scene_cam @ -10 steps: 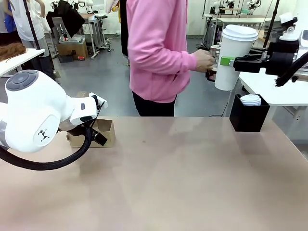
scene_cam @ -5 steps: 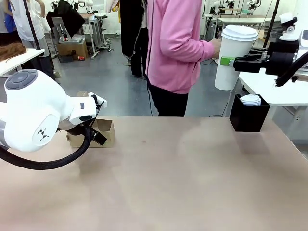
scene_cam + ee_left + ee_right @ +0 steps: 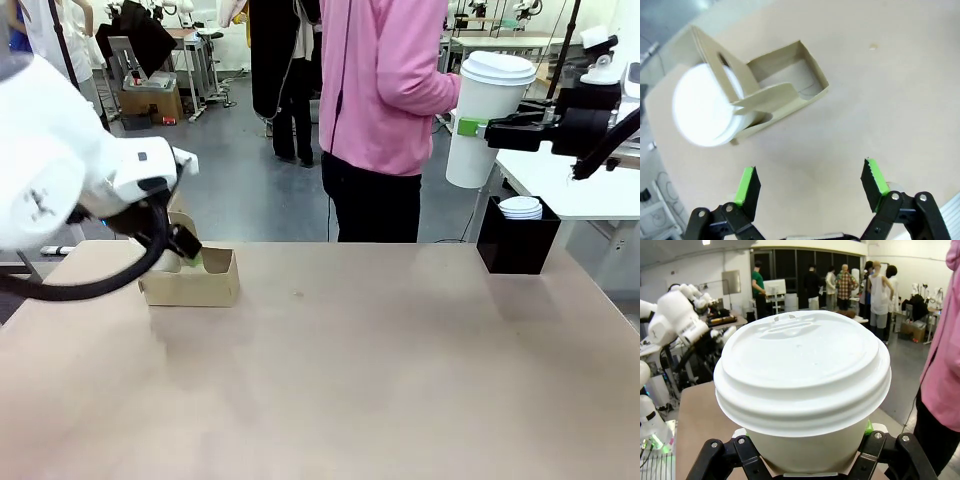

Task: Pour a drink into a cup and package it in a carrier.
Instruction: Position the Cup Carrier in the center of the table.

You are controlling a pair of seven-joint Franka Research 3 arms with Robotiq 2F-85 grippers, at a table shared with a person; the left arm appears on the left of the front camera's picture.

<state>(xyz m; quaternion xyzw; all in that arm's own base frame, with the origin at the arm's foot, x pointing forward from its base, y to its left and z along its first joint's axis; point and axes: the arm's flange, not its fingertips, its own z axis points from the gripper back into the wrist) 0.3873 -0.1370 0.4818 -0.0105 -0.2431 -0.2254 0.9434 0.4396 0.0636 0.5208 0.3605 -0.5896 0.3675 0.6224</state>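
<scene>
While the left fingers [image 3: 191, 253] hang apart just above the cardboard carrier [image 3: 196, 282] near the far left corner of the counter [image 3: 400, 380], gripping nothing, the right fingers [image 3: 468, 127] are clamped on the sides of a tall white cup [image 3: 487, 110]. They hold it upright in the air high over the right side of the counter.

From the left wrist, the green pads [image 3: 747, 186] stand wide over bare counter, with the carrier just ahead. A second cup [image 3: 702, 111] with a white lid sits in one compartment, against the upright handle panel; it is blurred and washed out. From the front, the left arm and its cable cover part of the carrier.

The held cup wears a white lid [image 3: 802, 365], so any drink inside cannot be seen.

A black box [image 3: 518, 250] at the far right edge carries a stack of lids [image 3: 520, 207]. A person in a pink top [image 3: 385, 90] stands at the far edge, cut off by the top of the picture.

That makes two cups, one carrier, one black box and one stack of lids.
</scene>
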